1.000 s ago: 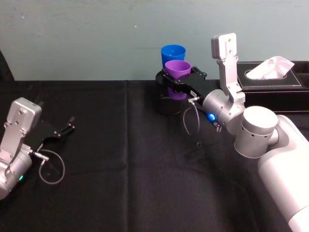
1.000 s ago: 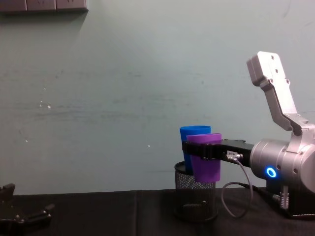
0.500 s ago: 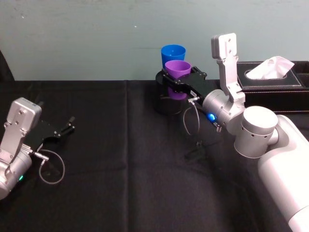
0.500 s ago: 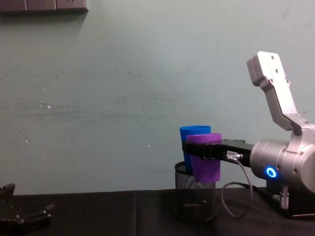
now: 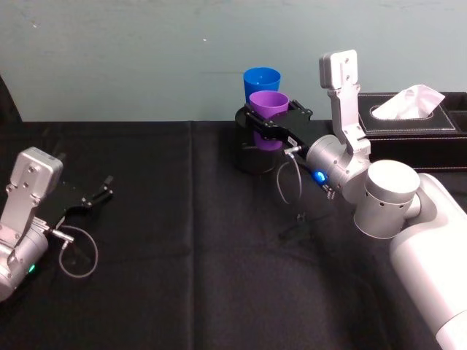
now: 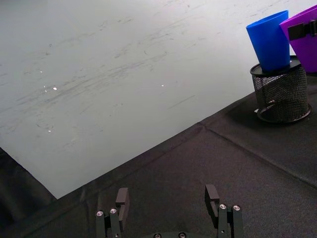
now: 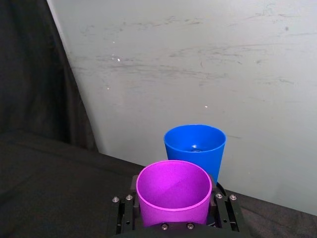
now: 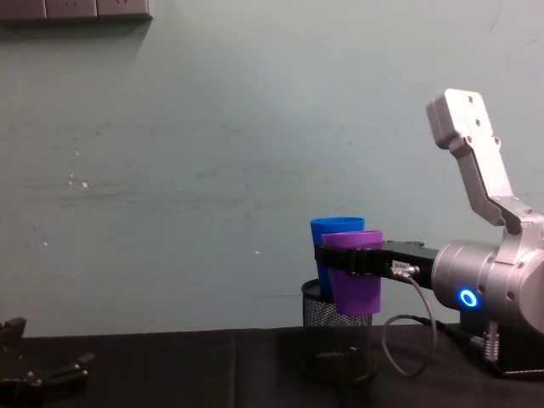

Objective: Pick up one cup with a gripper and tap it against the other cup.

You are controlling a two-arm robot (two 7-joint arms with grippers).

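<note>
My right gripper (image 5: 271, 121) is shut on the purple cup (image 5: 268, 102), its fingers clamping the cup's sides below the rim. It holds the cup upright in the air at the back of the table. The blue cup (image 5: 261, 79) stands upright in a black mesh pen holder (image 5: 252, 157) just behind it. In the chest view the purple cup (image 8: 355, 276) overlaps the blue cup (image 8: 327, 228). From the left wrist view their rims look very close, blue cup (image 6: 270, 39) beside purple cup (image 6: 304, 37); whether they touch I cannot tell. My left gripper (image 5: 102, 191) rests open at the table's left.
A black tissue box (image 5: 412, 120) with a white tissue sticking out sits at the back right, behind my right arm. Black cloth (image 5: 190, 277) covers the table, and a pale wall (image 8: 212, 170) rises right behind the pen holder.
</note>
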